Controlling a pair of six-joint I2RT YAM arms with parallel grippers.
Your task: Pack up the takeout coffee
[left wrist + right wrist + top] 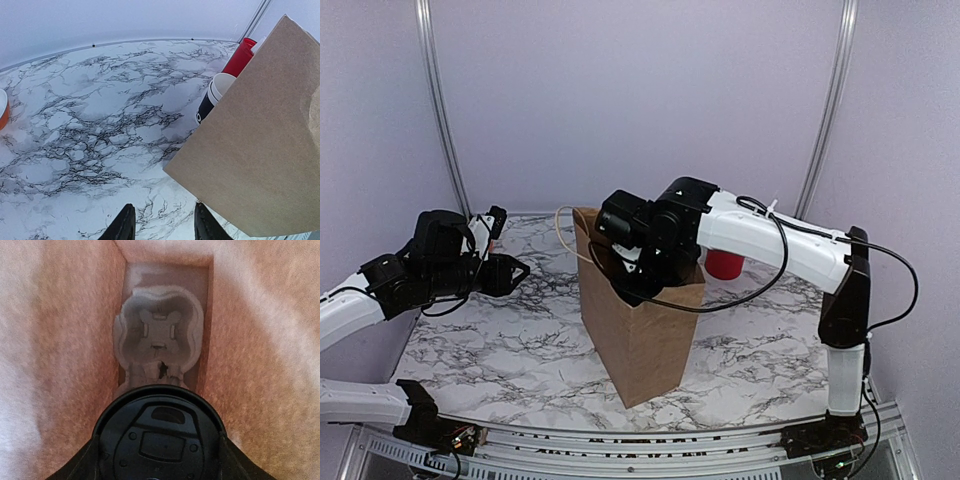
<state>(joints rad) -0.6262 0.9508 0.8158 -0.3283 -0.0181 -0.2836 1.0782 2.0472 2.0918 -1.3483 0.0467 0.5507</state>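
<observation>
My right gripper [632,278] reaches down into the mouth of an upright brown paper bag [642,335]. In the right wrist view that gripper [160,452] is shut on a round black lid [162,440], one finger on each side of its rim. Whatever is under the lid is hidden. Below it, at the bag's bottom, lies a grey pulp cup carrier [159,332]. A black paper cup [205,107] with a small white mark and a cream rim stands behind the bag [260,150]. My left gripper [164,206] hovers open and empty over the table, left of the bag.
A taller red cup [239,57] stands behind the black cup and shows at the back right of the bag [724,264]. An orange-and-white bowl [2,111] sits at the left edge of the marble table [100,125]. The bag's string handle [560,225] hangs toward the left.
</observation>
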